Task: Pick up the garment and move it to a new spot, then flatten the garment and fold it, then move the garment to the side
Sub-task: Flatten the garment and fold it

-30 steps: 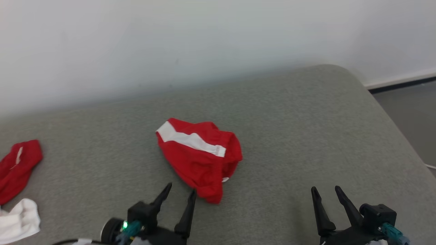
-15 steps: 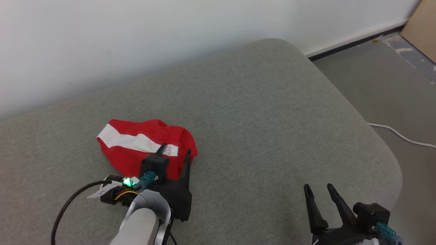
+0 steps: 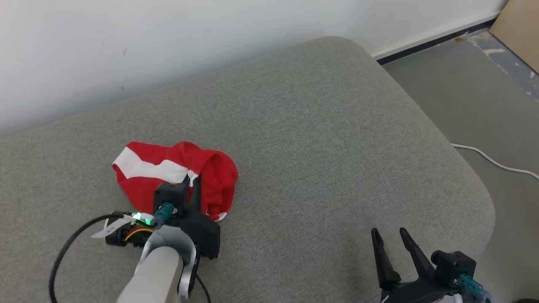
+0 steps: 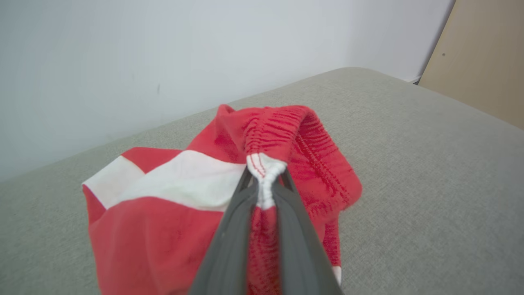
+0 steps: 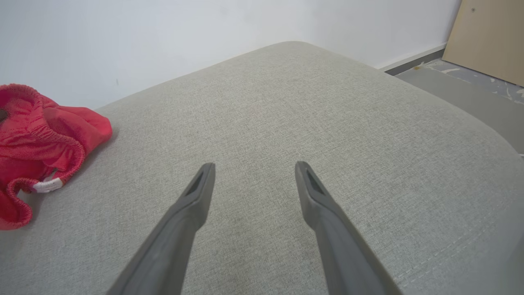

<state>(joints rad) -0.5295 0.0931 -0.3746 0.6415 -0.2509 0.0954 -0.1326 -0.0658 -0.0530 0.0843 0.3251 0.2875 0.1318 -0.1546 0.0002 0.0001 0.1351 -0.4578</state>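
Note:
The garment (image 3: 168, 174) is a pair of red shorts with a white stripe, crumpled on the grey cushion (image 3: 320, 139) left of centre. My left gripper (image 3: 191, 179) is shut on the garment's elastic waistband, pinching a bunched red and white fold. The left wrist view shows that fold squeezed between the fingertips (image 4: 262, 186), with the garment (image 4: 163, 213) lifted a little around them. My right gripper (image 3: 388, 237) hovers open at the lower right, well apart from the cloth. Between its spread fingers (image 5: 200, 192) lies bare cushion, and the garment (image 5: 37, 143) sits off to the left.
The cushion's rounded right edge (image 3: 476, 185) drops to a grey floor (image 3: 463, 84) with a white cable (image 3: 492, 162). A white wall (image 3: 168, 46) runs behind the cushion. A tan board (image 3: 518, 29) leans at the far right.
My left gripper went from open beside the garment to shut on its waistband, bunching the cloth up. The camera swung to the right, so the whole scene slid left.

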